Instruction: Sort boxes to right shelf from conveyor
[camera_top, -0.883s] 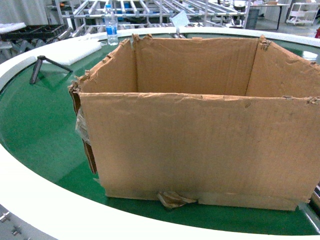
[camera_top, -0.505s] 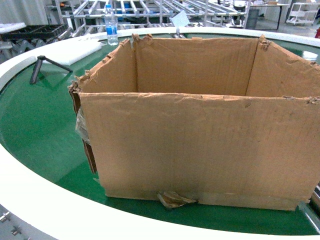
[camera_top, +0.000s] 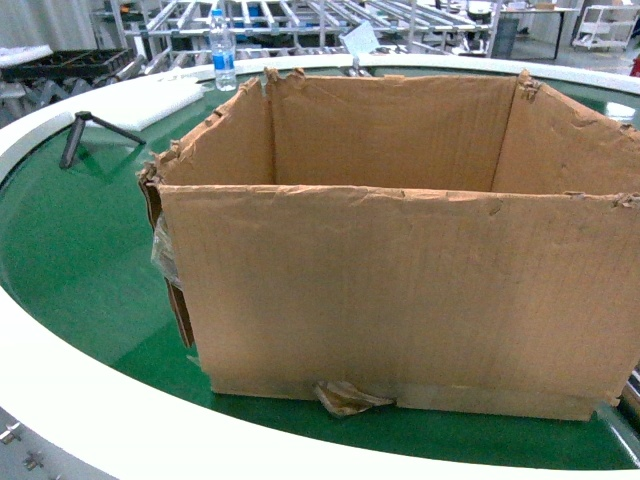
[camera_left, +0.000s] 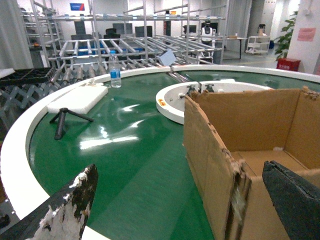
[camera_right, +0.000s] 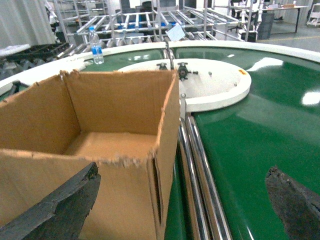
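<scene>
Box (camera_top: 400, 290) of brown corrugated cardboard, large and open-topped, sitting on the green conveyor (camera_top: 80, 260) close against the near white rim, filling most of the head view. Looks light for its bulk and probably flimsy: ragged rim, creased walls, a split near-left corner, a wrinkled tape scrap (camera_top: 345, 398) peeling at the bottom edge. Likely to buckle if pinched on one wall only, so best taken from both sides at once, left and right walls pressed inward low down, or each claw hooked over a side rim near a corner where the board is stiffest. Inside, only bare cardboard floor visible in both wrist views; appears to hold nothing, though the near part of the floor is hidden. Left gripper (camera_left: 180, 200) spread wide, one worn dark finger out over the belt and the other over the box's interior, clamped on nothing. Right gripper (camera_right: 185, 200) likewise parted, one finger in front of the box's near wall, the other over the green belt beyond the steel rails (camera_right: 195, 165); also holding nothing. Further back, a small black tripod (camera_top: 85, 135) and a white foam slab (camera_top: 150, 100) lying on the belt, a water bottle (camera_top: 222, 50) upright on the far rim. Beyond that, steel roller racks (camera_top: 300, 20), the right shelf not identifiable among them.
</scene>
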